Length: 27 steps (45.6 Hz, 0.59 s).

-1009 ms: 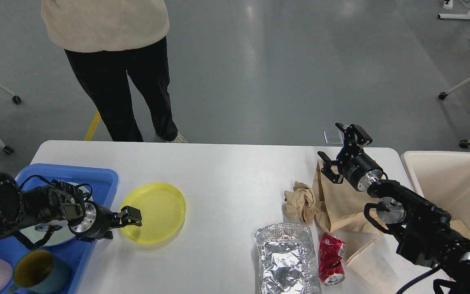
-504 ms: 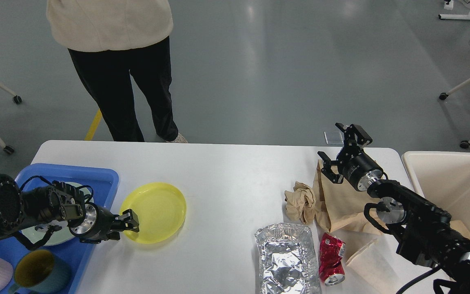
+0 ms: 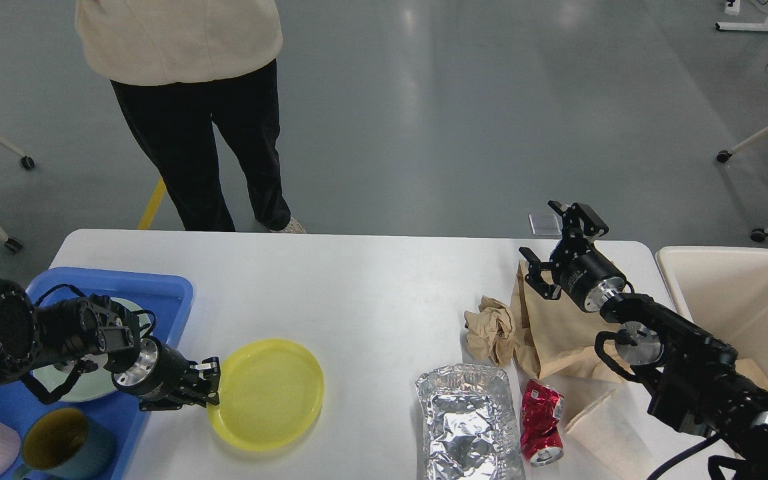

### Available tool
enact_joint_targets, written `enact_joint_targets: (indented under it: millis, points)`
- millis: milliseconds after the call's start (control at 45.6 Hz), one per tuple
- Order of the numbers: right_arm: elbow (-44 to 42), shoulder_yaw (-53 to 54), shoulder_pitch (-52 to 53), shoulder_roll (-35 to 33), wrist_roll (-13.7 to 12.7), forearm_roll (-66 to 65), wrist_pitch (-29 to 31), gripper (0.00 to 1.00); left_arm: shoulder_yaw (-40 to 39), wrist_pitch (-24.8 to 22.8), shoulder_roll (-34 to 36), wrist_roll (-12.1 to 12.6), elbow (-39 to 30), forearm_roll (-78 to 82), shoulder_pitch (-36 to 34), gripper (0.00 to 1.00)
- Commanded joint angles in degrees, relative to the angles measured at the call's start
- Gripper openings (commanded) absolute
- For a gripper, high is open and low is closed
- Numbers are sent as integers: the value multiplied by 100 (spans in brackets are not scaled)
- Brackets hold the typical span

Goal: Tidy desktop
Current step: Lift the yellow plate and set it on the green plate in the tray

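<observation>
The left gripper (image 3: 211, 383) is clamped on the left rim of a round yellow plastic plate (image 3: 267, 395), which sits over the large white rectangular desktop (image 3: 371, 293), beside a blue plastic tray (image 3: 157, 287). The right gripper (image 3: 554, 243), fingers apart, hovers above a brown paper bag (image 3: 551, 330) near the desktop's far right edge. Bare tabletop lies between. Grey floor lies beyond, where a person (image 3: 197, 100) stands.

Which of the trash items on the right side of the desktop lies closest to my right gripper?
The flat brown paper bag: the open right gripper hovers at its far edge, while the crumpled paper ball, foil tray and red can lie farther off.
</observation>
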Motion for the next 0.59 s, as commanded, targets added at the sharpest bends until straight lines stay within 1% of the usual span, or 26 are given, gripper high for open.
enact_joint_targets:
  millis: [0,153,307,351,438,548,570]
  points:
    - [0,0,0,0,0,0,0,100,5,1,2,3,-2,-1,10,4]
    - [0,0,0,0,0,0,0,100,5,-113,2,3,-2,-1,1,0]
    - [0,0,0,0,0,0,0,100,5,-324,2,-6,-2,-1,-95,0]
    - [0,0,0,0,0,0,0,100,5,-447,2,-6,-10,-1,-156,0]
    - [0,0,0,0,0,0,0,100,23,-947,28,3,-28,-1,-385,0]
    - [0,0,0,0,0,0,0,100,146,-1826,283,-6,-72,-1,-815,0]
    - [0,0,0,0,0,0,0,100,189,-2071,309,-6,-72,-1,-999,0]
